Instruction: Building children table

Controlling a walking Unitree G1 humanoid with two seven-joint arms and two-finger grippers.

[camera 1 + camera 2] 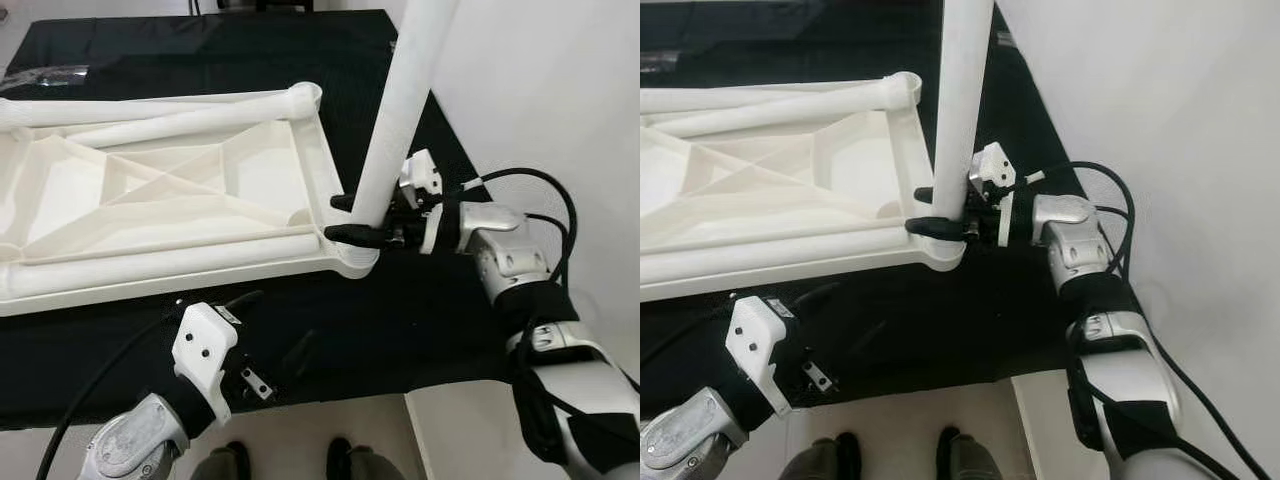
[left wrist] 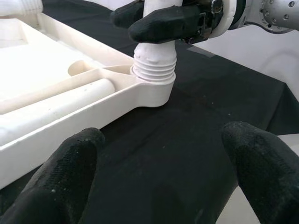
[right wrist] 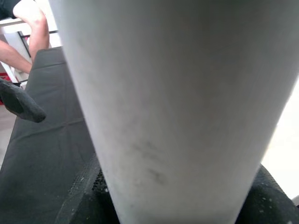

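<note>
While our right gripper (image 1: 352,218) clasps a white leg (image 1: 410,95) low on its shaft, the leg stands nearly upright at the near right corner of the tabletop (image 1: 170,190), tilting slightly away toward the right. Its jaws are clenched around the leg, one black finger on each side. In the left wrist view, the leg's threaded end (image 2: 154,67) sits in the round socket (image 2: 152,91) at that corner, with several threads visible above the socket rim.

We see the tabletop lying upside down, its ribbed underside facing up, on a surface covered in black cloth (image 1: 400,330). It fills the left and middle of the surface, its near right corner close to the surface's right edge. Three more white legs lie loose on it: one (image 1: 160,262) along the near edge, two side by side along the far edge, one ending at the far right corner socket (image 1: 305,97).

Our left gripper (image 2: 159,172) hovers above the cloth near the front edge of the surface, just short of the tabletop's near edge. Its jaws are spread wide and hold nothing, pointing toward the socketed corner.

At the far left corner of the surface, something shiny and crumpled (image 1: 45,77) rests on the cloth. Below the front edge, our feet (image 1: 285,462) stand on a pale floor. A white wall (image 1: 540,90) rises to the right.
</note>
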